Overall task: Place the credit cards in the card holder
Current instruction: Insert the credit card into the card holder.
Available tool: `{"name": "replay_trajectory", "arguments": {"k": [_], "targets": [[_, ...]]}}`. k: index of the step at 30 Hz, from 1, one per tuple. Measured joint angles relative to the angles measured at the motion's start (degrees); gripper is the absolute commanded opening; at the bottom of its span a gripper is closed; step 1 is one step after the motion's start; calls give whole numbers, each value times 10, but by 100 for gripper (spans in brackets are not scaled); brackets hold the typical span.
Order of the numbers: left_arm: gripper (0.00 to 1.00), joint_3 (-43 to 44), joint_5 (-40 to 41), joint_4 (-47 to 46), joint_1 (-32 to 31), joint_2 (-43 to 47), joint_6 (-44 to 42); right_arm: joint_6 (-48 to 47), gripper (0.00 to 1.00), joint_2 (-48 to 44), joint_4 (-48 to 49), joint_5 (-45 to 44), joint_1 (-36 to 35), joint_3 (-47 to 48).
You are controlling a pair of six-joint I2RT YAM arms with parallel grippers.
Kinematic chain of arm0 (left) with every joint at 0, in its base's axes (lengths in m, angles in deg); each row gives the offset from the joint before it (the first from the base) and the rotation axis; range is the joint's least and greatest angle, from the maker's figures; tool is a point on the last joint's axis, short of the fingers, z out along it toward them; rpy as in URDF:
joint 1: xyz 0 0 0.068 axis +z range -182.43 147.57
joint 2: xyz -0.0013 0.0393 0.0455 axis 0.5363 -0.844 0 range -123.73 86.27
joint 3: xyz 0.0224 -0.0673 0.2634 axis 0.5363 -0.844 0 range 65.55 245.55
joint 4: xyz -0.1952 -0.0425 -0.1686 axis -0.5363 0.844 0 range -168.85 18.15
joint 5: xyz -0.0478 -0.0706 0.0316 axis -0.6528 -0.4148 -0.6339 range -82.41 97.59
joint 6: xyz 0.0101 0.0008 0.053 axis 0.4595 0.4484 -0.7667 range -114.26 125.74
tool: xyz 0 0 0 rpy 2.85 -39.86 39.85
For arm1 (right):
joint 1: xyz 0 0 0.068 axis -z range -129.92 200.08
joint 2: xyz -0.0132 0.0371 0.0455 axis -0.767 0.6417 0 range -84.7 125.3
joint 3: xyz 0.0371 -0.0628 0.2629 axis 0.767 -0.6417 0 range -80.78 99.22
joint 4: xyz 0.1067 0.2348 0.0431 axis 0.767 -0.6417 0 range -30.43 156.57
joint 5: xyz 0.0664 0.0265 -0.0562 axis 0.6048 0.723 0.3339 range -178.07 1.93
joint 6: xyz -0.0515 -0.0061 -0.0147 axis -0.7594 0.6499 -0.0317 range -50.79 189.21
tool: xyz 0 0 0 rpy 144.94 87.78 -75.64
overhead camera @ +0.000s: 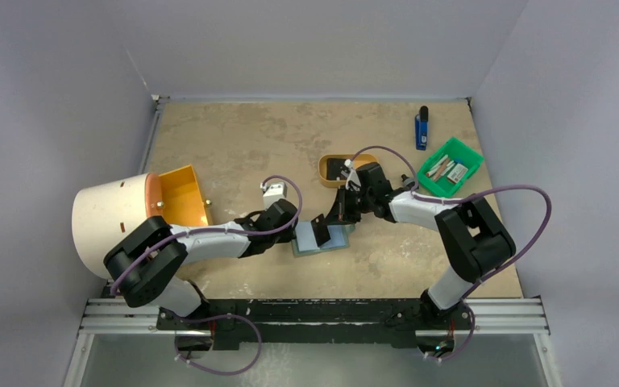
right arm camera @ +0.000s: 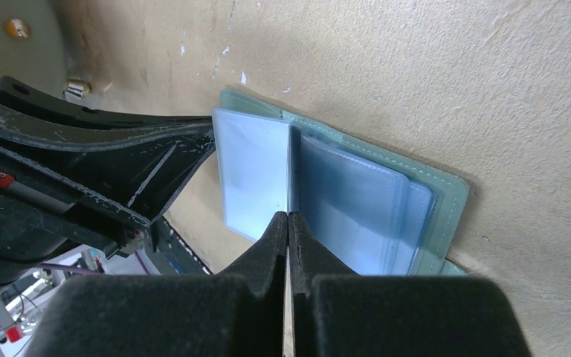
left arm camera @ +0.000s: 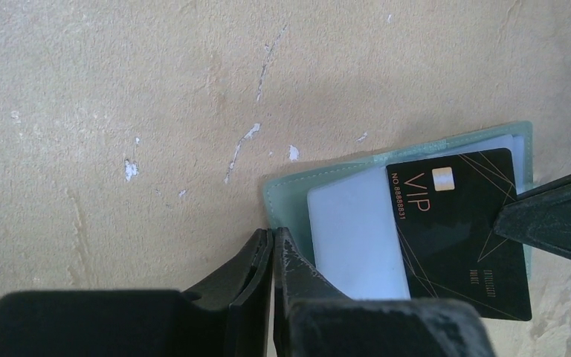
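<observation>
- Left gripper (left arm camera: 273,249): jaws closed, with almost no gap between them. The tips rest against the near-left edge of the card holder (left arm camera: 288,195). One finger lies over the holder's border and the other sits just outside it. Whether the cover is pinched between them cannot be told.
- Right gripper (right arm camera: 288,223): jaws closed on the black VIP card (left arm camera: 453,230). This card appears edge-on as a thin dark line between the fingertips in the right wrist view. In the left wrist view, a fingertip meets the card's right edge.
- Card holder: sage-green, lying open and flat on the tan table (left arm camera: 119,89), between the two grippers and touched by the left one only. Its clear plastic sleeves (right arm camera: 349,201) are fanned across the inside.
- Black VIP card: over the open holder, with its left part overlapping a pale sleeve (left arm camera: 353,238) and its lower corner reaching past the holder's edge.
- Tan oval tray (overhead camera: 325,171): on the table beyond the right gripper, apart from the holder.
</observation>
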Motion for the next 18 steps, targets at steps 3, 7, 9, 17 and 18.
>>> {"name": "replay_trajectory", "arguments": {"k": [3,7,9,17,18], "targets": [[0,0,1,-2,0,-2,0,1,0,0,0,-3,0,-2],[0,0,3,-6,0,-4,0,4,0,1,3,-7,0,-9],[0,0,3,-10,0,-5,0,7,0,4,10,-6,0,-14],[0,0,5,-29,0,-14,0,32,0,12,53,4,0,-45],[0,0,5,-30,0,-15,0,37,0,12,60,4,0,-49]]}}
